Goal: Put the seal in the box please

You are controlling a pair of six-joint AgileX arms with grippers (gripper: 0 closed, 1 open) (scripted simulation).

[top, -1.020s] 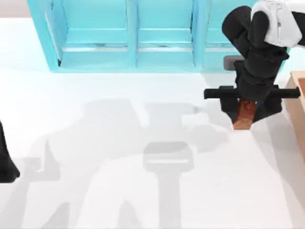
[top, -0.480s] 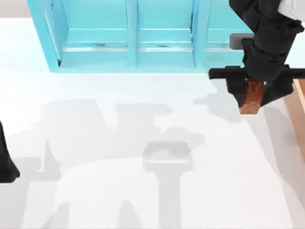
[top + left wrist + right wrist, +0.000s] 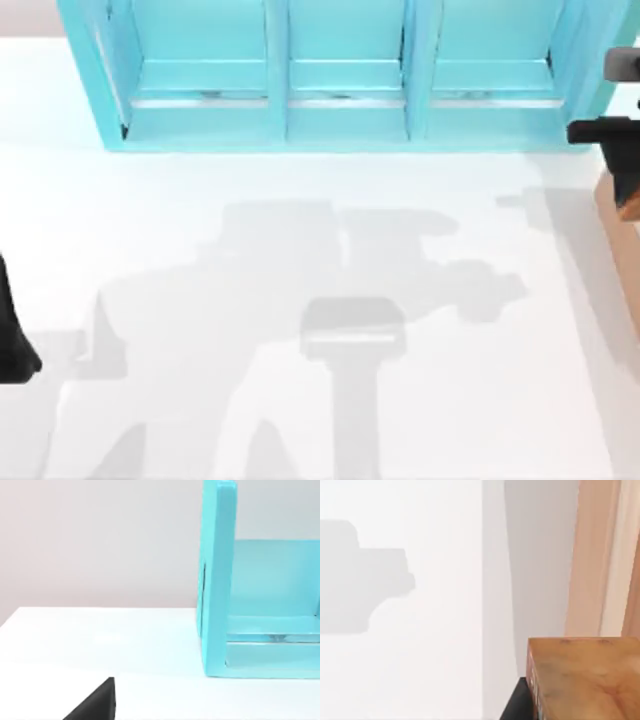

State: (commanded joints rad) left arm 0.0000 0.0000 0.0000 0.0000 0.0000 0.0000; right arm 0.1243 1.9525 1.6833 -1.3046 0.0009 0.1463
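1. Right end effector [image 3: 625, 175]: at the far right edge of the top view, beside the right end of the turquoise shelf unit [image 3: 340, 75] and over the near wall of the box [image 3: 612, 215]. A dark crossbar and part of the black body show there; the rest is cut off by the frame edge.
2. Seal [image 3: 580, 677]: in the right wrist view, a glossy orange-brown block close to the camera, with a black finger [image 3: 516, 705] touching its side. In the top view a small orange patch of it shows just under the end effector body at the right edge. The end effector is closed on the seal and holds it off the worktop.
3. Box: tan, light-wood walls, standing on the right side of the worktop [image 3: 300, 300]. In the right wrist view its straight wall runs as a tan band beyond the seal; whether the seal is over the wall or over the inside cannot be told.
4. Left end effector [image 3: 12, 335]: parked at the left edge of the top view, low over the worktop, well apart from the box. A black corner of it appears in the left wrist view; whether its fingers are open or closed cannot be told.
5. Shelf unit: along the far side of the worktop, divided into three compartments.
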